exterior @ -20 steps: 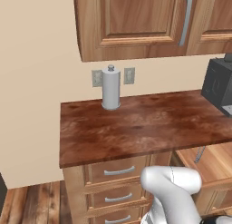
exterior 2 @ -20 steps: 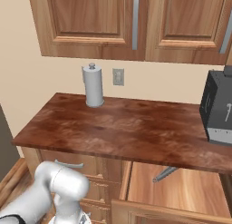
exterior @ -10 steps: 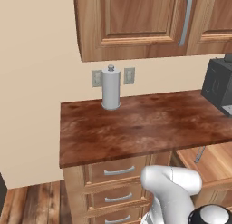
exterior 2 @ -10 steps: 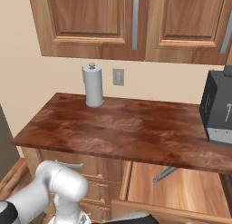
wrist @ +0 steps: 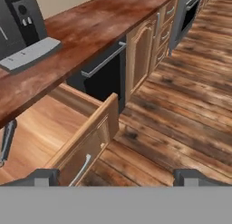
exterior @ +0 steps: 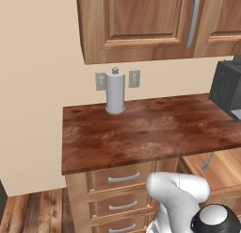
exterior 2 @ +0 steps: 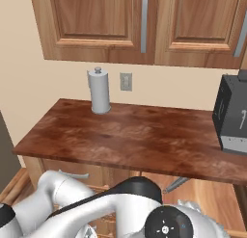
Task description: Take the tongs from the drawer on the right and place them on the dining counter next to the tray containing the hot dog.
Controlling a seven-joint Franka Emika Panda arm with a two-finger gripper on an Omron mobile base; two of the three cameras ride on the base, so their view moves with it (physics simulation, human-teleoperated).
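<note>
White arm links fold low in front of the cabinet in both base views. From the hand view, the gripper (wrist: 115, 177) hovers over the open drawer's (wrist: 86, 139) front edge and the wood floor (wrist: 181, 105), jaws wide apart and holding nothing. Grey tongs (wrist: 6, 141) lie inside the drawer at its back, partly tucked under the kitchen counter, toothed edges too small to make out.
</note>
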